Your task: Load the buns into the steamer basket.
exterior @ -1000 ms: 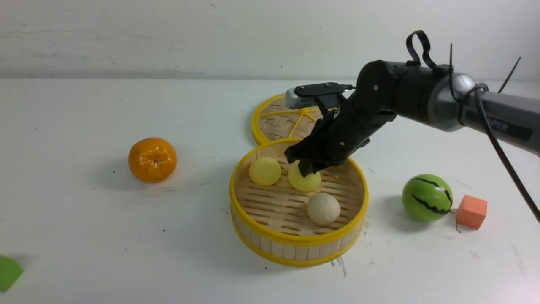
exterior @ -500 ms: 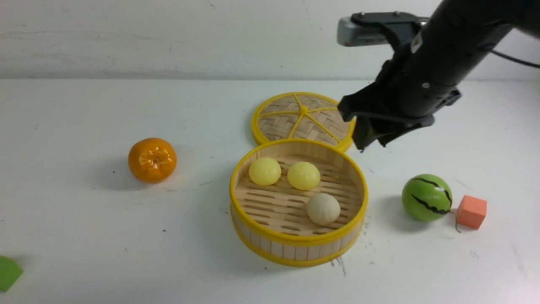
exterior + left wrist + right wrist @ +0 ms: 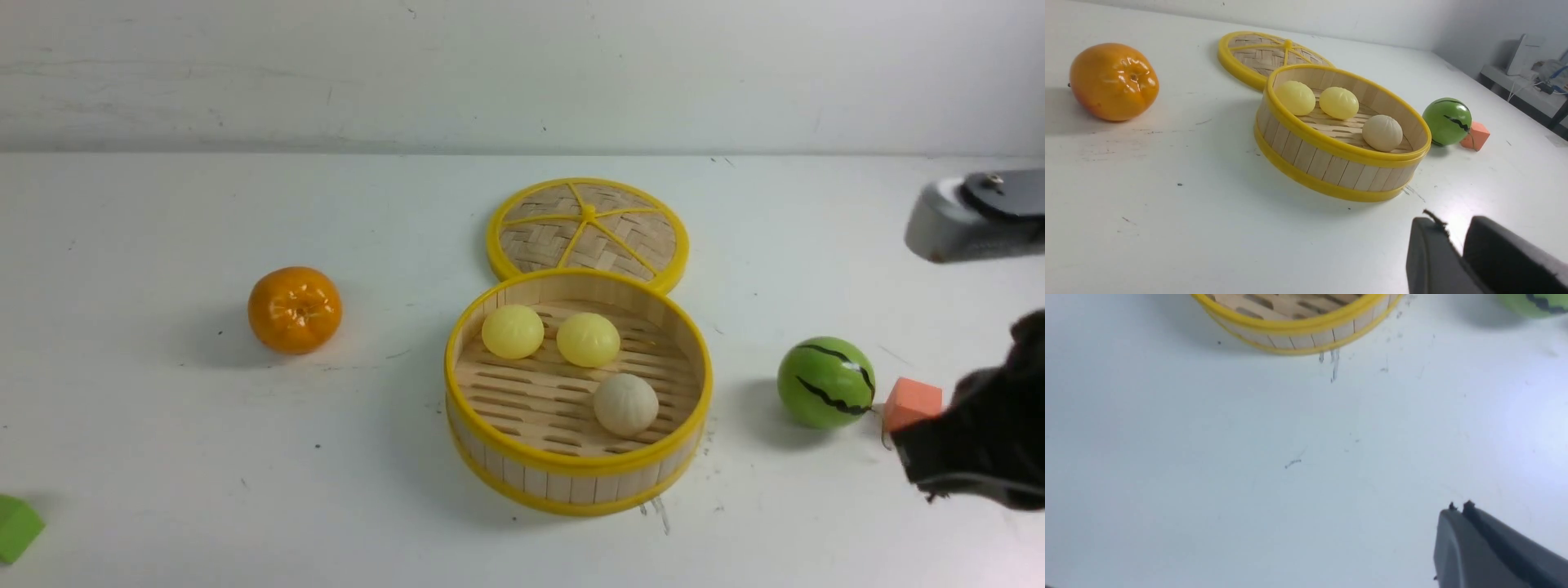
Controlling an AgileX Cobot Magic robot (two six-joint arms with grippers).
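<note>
right gripper (image 3: 1457, 512): jaws pressed together, empty, low at the front view's right edge | left gripper (image 3: 1455, 241): narrow gap between jaws, empty

The front view looks forward and slightly down from the robot's side across the white table (image 3: 163, 490), with the steamer basket (image 3: 578, 469) near the middle of the frame and a pale wall behind it. The left wrist view sits low and close to the tabletop, facing the steamer basket (image 3: 1331, 163) obliquely from its orange (image 3: 1112, 81) side, the left gripper (image 3: 1457, 253) at the frame's edge. The right wrist view looks steeply down at bare table just in front of the steamer basket (image 3: 1290, 332), catching only its near wall. All three views share that basket; the front and left wrist views also share the lid (image 3: 588, 229) beyond it.
</note>
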